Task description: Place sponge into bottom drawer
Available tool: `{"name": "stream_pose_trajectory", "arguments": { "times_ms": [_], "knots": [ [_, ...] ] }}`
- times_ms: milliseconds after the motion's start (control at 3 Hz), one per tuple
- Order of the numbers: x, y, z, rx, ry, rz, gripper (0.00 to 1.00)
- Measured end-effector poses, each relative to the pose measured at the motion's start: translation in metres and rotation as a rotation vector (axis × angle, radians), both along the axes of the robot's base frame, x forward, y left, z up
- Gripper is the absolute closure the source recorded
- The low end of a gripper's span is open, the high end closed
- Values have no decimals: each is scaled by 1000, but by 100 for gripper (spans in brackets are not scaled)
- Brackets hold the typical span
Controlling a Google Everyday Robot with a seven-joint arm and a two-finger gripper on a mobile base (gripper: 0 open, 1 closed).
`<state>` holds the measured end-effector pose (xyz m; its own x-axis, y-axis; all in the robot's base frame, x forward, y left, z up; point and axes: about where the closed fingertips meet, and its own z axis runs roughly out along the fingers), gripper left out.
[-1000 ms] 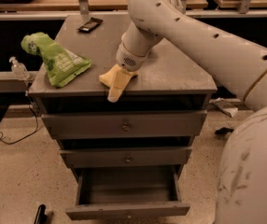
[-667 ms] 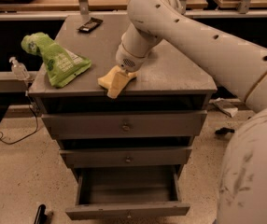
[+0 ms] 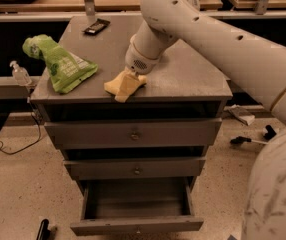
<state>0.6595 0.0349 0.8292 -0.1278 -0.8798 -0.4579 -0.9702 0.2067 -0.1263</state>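
bottom drawer (image 3: 138, 224) seen pulled open, sponge not yet in. sponge (image 3: 120, 88) at front edge of cabinet top (image 3: 193, 79), gripper closing on it; grasp not yet secure, carry-down pending. green bag (image 3: 63, 66) left at left edge.

Gripper (image 3: 129, 77) over sponge (image 3: 120, 88) at cabinet top (image 3: 183, 79) front edge, bag (image 3: 63, 66) left, bottom drawer (image 3: 137, 225) below.
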Motion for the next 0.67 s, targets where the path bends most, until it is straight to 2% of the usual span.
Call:
{"name": "stream_pose_trajectory", "arguments": {
  "times_ms": [333, 667],
  "knots": [
    [-29, -20, 14, 42, 4, -36, 100],
    [-73, -78, 10, 68, 43, -148, 100]
  ]
}}
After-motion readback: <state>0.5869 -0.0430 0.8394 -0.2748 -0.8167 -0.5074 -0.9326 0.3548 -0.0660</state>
